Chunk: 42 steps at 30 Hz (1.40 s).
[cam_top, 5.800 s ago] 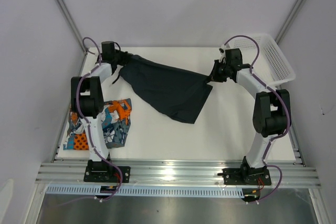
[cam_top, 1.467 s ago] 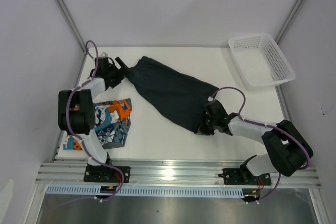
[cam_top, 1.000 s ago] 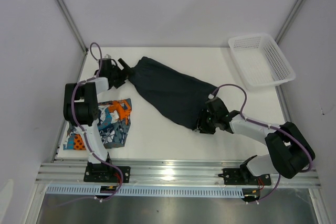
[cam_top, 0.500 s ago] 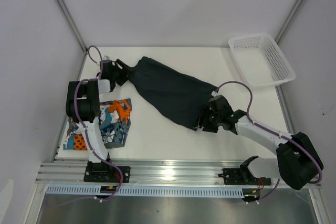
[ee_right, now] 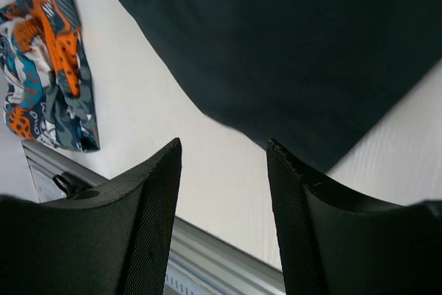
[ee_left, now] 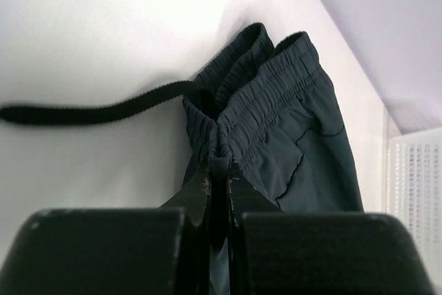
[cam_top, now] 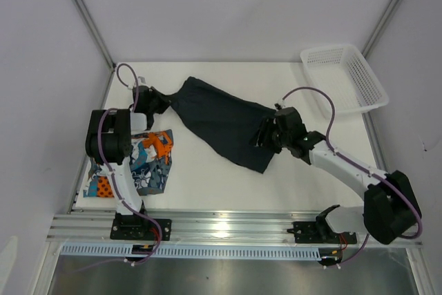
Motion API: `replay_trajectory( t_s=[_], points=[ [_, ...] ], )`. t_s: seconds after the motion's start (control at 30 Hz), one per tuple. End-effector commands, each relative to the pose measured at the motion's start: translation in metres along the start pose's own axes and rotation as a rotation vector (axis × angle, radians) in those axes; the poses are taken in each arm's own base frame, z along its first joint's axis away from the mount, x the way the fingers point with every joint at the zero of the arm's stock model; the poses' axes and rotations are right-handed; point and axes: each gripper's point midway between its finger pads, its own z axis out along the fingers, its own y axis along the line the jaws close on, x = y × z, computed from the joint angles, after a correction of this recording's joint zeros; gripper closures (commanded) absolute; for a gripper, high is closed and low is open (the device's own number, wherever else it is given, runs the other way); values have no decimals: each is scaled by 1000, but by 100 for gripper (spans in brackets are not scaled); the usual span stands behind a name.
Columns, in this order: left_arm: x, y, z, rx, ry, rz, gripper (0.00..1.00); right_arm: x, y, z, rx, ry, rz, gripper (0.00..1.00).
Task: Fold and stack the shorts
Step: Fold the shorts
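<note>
Just changed: left tool (ee_left: 219, 168) pinches shut on navy shorts (cam_top: 217, 121) waistband (ee_left: 238, 105), 10 o'clock. Right tool (ee_right: 222, 170) open, empty, off the hem (cam_top: 259, 162). It likely regrasps before folding.

The dark shorts (cam_top: 221, 119) are plain navy-teal, with a black drawstring (ee_left: 90, 110). The printed shorts (cam_top: 148, 164) carry a busy orange, teal, white and navy pattern. The tabletop (cam_top: 207, 184) is white, and so is the mesh basket (cam_top: 369, 88).
</note>
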Motion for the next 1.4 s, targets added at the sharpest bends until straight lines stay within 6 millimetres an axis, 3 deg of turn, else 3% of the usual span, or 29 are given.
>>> replay_trajectory(
  t_s=[0.0, 0.03, 0.07, 0.1, 0.13, 0.17, 0.2, 0.3, 0.33, 0.4, 0.43, 0.47, 0.5, 0.57, 0.6, 0.77, 0.8, 0.87, 0.93, 0.97, 1.0, 1.17, 1.37],
  points=[
    [-5, -27, -28, 83, -66, 101, 100, -45, 34, 11, -83, -91, -64, 46],
    [-10, -34, -36, 94, -84, 91, 100, -46, 28, 25, -58, -65, -81, 46],
    [-9, -35, -41, 97, -92, 83, 100, -58, 42, 28, -87, -73, -99, 47],
    [10, -13, -51, 50, -67, 60, 100, -62, 44, 35, -85, -64, -105, 48],
    [5, -19, -60, 61, -92, 51, 100, -60, 36, 52, -60, -29, -100, 48],
    [4, -23, -66, 73, -111, 25, 100, -69, 45, 56, -88, -30, -107, 50],
    [30, -24, -80, 73, -86, 21, 99, -70, 40, 70, -79, -17, -99, 51],
    [46, -18, -99, 27, -114, 41, 98, -76, 43, 84, -128, -9, -51, 57],
    [51, -26, -105, 33, -113, 72, 96, -78, 46, 94, -154, -17, -36, 61],
    [50, -31, -105, 32, -106, 98, 62, -82, 60, 102, -235, -26, -3, 64],
    [45, -35, -103, 33, -107, 104, 48, -82, 64, 107, -254, -20, 10, 71],
    [51, -27, -101, -5, -72, 109, 29, -76, 63, 117, -265, 4, 46, 77],
    [51, -25, -100, -19, -62, 122, 22, -77, 74, 119, -327, 4, 47, 83],
    [48, -27, -94, -32, -44, 131, 10, -70, 77, 132, -355, 37, 87, 94],
    [46, -29, -92, -24, -35, 138, 8, -74, 86, 132, -399, 31, 77, 100],
    [54, -19, -85, -14, 21, 122, 4, -70, 109, 146, -446, 53, 42, 100],
    [55, -13, -83, -26, 30, 116, 4, -61, 112, 153, -445, 79, 37, 100],
    [56, -14, -80, -16, 53, 109, 4, -67, 128, 157, -475, 83, 14, 100],
    [60, -5, -79, -45, 80, 105, 3, -58, 134, 169, -482, 115, 11, 100],
    [54, -11, -74, -42, 81, 108, 3, -65, 146, 169, -511, 109, 1, 100],
    [61, 2, -73, -88, 125, 94, 3, -56, 148, 178, -507, 133, 1, 100],
    [61, 3, -65, -35, 181, 27, 3, -53, 180, 199, -567, 183, 5, 100],
    [57, 9, -63, -9, 199, 0, 3, -25, 188, 237, -568, 261, 47, 100]
  ],
)
